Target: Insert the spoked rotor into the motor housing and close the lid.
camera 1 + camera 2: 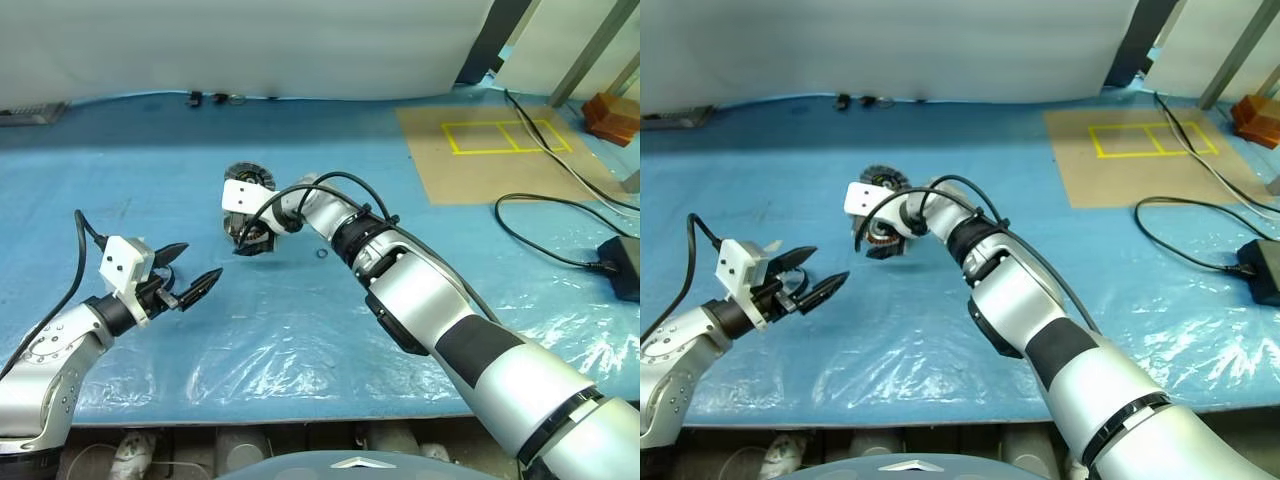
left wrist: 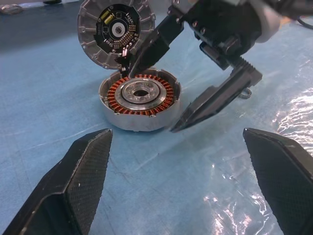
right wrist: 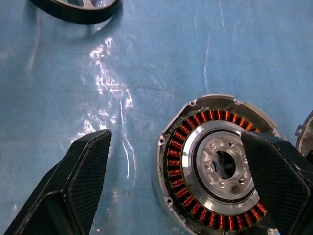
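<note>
The motor housing (image 2: 140, 95), a round gray puck with copper windings around a silver hub, lies on the blue sheet. My right gripper (image 1: 245, 243) hangs open just over it, one finger on each side of the housing (image 3: 215, 166), holding nothing. Right behind the housing is the lid (image 1: 250, 179), a ribbed silver disc with a dark centre (image 2: 116, 30). A stretch of the spoked rotor's dark rim (image 3: 73, 10) shows in the right wrist view. My left gripper (image 1: 203, 260) is open and empty, a short way to the left of the housing and pointing at it.
A tiny wire ring (image 1: 320, 253) lies to the right of the housing. A brown board with yellow tape (image 1: 500, 150) is at the back right. Black cables (image 1: 560, 215) run to a black box (image 1: 625, 268). Crinkled plastic (image 1: 300, 350) covers the table's front.
</note>
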You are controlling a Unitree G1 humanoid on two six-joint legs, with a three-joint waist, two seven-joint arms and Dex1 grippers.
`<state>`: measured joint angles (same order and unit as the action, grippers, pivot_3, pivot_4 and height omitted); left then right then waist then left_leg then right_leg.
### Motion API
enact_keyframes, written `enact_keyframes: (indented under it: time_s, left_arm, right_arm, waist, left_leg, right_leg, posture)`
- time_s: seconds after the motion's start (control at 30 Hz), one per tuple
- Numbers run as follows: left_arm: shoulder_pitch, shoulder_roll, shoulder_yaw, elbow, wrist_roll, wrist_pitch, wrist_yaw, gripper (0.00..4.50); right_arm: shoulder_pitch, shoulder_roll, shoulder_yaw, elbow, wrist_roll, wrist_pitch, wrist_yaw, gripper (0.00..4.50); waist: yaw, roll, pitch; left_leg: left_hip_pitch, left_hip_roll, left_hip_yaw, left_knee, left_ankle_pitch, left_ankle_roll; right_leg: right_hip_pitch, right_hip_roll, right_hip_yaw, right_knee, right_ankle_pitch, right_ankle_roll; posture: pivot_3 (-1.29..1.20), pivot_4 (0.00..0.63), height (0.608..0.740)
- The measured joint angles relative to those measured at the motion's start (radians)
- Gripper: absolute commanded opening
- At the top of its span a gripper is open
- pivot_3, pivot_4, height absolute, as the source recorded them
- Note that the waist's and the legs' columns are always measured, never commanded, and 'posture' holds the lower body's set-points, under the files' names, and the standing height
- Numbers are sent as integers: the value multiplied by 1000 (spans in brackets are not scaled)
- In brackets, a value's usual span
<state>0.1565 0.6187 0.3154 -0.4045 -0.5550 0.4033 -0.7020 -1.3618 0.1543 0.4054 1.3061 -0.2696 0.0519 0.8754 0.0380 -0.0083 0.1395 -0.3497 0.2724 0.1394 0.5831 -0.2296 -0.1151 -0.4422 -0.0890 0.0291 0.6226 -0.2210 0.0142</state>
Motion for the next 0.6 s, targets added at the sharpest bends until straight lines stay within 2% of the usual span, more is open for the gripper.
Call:
enact_keyframes:
  time_s: [0.23,0.6]
  left_arm:
    - [31,-18,-1,-21,0,1,21,4500]
    - [41,-38,-10,-36,4,1,41,4500]
  right_arm:
    - [12,4,1,32,-47,1,-73,4447]
    - [20,9,1,34,-79,-1,-77,4447]
  waist:
    - [-1,1,0]
    - [-1,1,1]
  left_leg:
    - [0,0,0,0,0,0]
    - [1,1,0,0,0,0]
  right_leg:
    - [0,0,0,0,0,0]
    - [0,0,0,0,0,0]
  posture:
    - [0,150,740]
    - [0,150,740]
